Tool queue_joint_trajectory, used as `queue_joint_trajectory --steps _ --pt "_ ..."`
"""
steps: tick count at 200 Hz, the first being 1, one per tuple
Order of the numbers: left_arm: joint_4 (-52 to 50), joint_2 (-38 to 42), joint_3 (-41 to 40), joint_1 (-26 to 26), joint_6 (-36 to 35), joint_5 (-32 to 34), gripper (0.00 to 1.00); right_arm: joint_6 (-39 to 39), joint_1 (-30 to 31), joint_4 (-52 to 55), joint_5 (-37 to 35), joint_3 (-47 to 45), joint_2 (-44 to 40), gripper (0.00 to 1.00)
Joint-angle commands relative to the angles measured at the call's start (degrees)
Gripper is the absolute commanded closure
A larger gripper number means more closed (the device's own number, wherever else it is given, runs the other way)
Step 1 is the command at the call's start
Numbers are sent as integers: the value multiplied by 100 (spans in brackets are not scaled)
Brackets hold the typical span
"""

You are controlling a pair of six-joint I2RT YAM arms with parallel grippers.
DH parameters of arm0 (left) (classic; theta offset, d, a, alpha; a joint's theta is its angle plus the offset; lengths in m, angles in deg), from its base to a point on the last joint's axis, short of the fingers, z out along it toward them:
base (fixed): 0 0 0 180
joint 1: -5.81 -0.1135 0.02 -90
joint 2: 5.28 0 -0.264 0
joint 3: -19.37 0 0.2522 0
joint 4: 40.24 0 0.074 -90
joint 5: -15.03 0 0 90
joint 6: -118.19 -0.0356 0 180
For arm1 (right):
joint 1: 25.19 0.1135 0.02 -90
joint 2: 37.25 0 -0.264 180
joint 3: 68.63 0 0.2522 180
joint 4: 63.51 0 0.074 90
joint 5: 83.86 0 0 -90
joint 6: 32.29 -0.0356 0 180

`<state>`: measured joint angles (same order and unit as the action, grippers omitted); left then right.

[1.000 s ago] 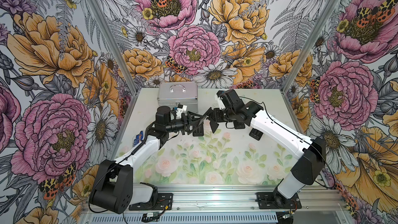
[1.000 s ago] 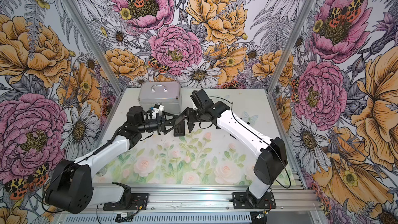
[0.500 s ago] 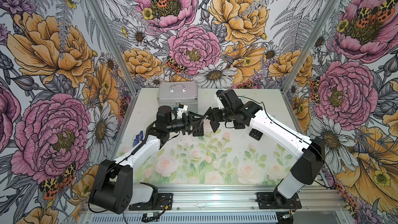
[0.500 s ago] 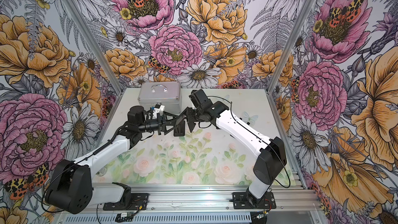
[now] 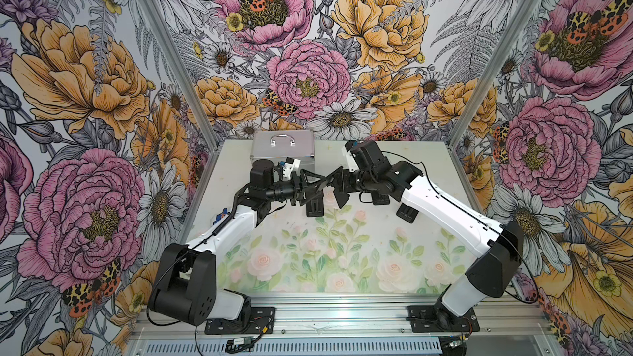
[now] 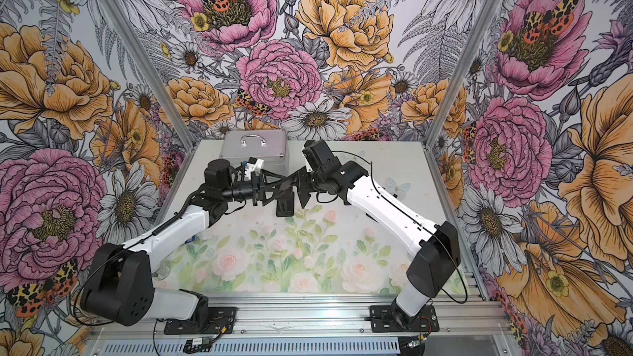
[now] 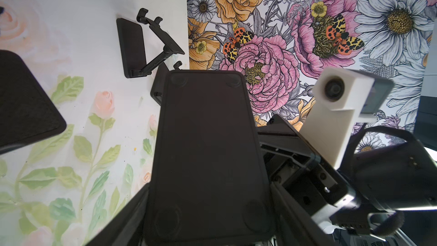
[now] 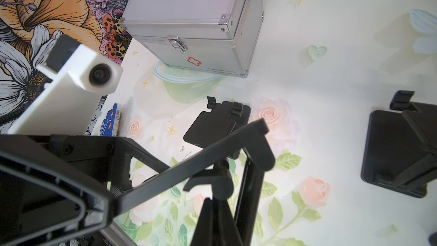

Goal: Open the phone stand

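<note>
Floral walls [image 5: 308, 73] ring rose-print table [image 5: 376, 251]; left pincer [image 5: 308, 189] and right pincer [image 5: 337, 186] pinch phone stand [image 5: 319, 182].

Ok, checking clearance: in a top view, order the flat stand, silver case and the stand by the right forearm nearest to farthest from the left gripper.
1. Flat stand, just beneath the left gripper.
2. Silver case, at the back wall.
3. Stand by the right forearm, far across.

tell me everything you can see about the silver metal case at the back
The silver box-shaped metal case stands upright on the floral-printed table, at the back near the wall. Its lid is shut, with the front latch down. A curved handle sits on top, a red cross mark on the front. Nothing else touches it.
</note>
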<state>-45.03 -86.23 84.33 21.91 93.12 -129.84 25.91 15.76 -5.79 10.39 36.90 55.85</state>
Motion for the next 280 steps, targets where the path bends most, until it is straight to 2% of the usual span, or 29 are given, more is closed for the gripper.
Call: queue_joint_trajectory --steps 1,138,174,232,253,271,280 --pt "214 -238 239 -193 -287 243 44 78 205 90 644 38 -344 100" --pt "217 -1177 750 -388 -567 14 44 -152 415 92 1445 854 -71 100" --pt "219 -1323 869 -388 -578 -16 44 -168 655 86 1633 1065 122 100" --pt "219 -1327 931 -422 -548 -76 44 -158 622 87 1569 1141 243 100" --pt "212 -1246 969 -449 -492 -102 39 -178 539 99 1535 1167 253 100" --pt "217 -1158 1012 -484 -447 -97 28 -204 478 98 1535 1181 246 100" --pt "213 -1120 1033 -506 -416 -96 18 -216 334 102 1542 1190 243 100"
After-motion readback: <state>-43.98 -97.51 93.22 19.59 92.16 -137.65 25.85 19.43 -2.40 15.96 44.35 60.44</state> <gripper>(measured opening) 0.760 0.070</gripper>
